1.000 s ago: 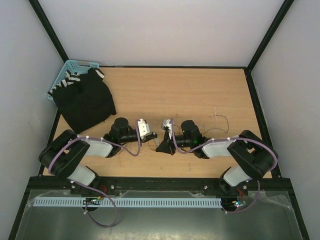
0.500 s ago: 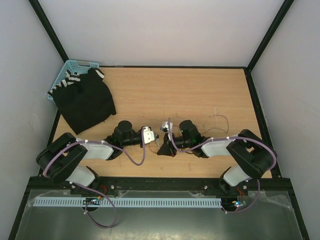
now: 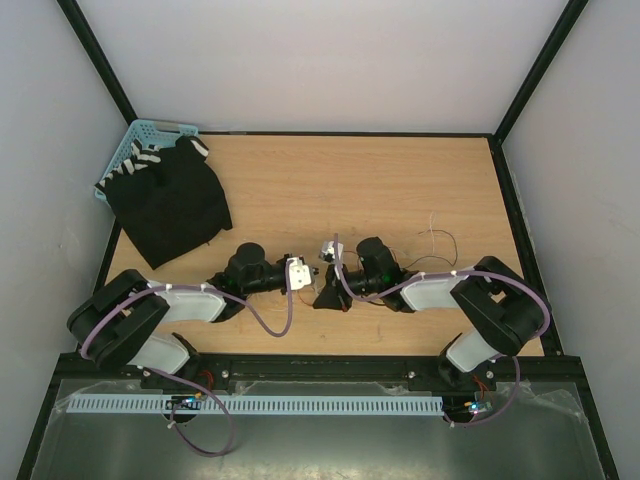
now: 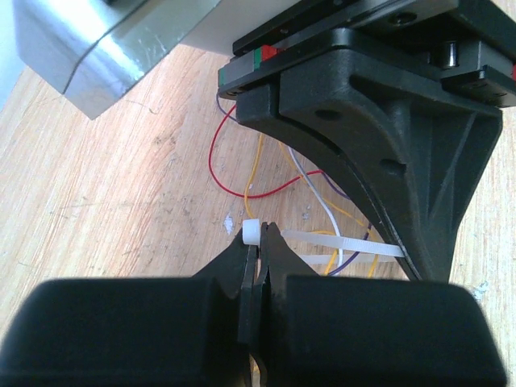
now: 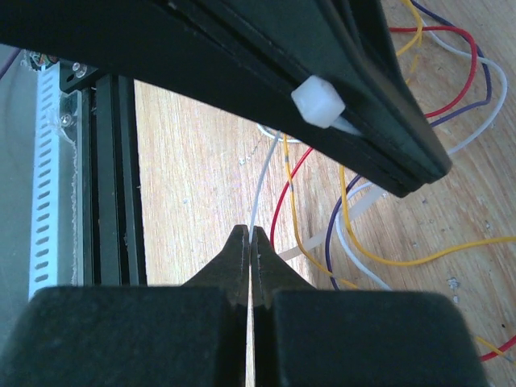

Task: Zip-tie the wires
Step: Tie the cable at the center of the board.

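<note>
My left gripper is shut on the white head of the zip tie. The pale strip runs right to the tip of my right gripper. In the right wrist view my right gripper is shut on a thin white strand, apparently the tie's tail seen edge-on. The tie's head sticks out of the left fingers above. Thin red, yellow, purple and white wires lie looped on the wood under the tie and also show in the right wrist view. In the top view both grippers meet at the table's near middle.
A black cloth lies at the back left, partly over a blue basket. A few thin strands lie on the wood to the right. The black frame rail runs along the near edge. A second pale strip lies among the wires.
My left gripper has moved slightly and turned a little, keeping about the same gap to the right gripper. The right gripper has shifted slightly left.
</note>
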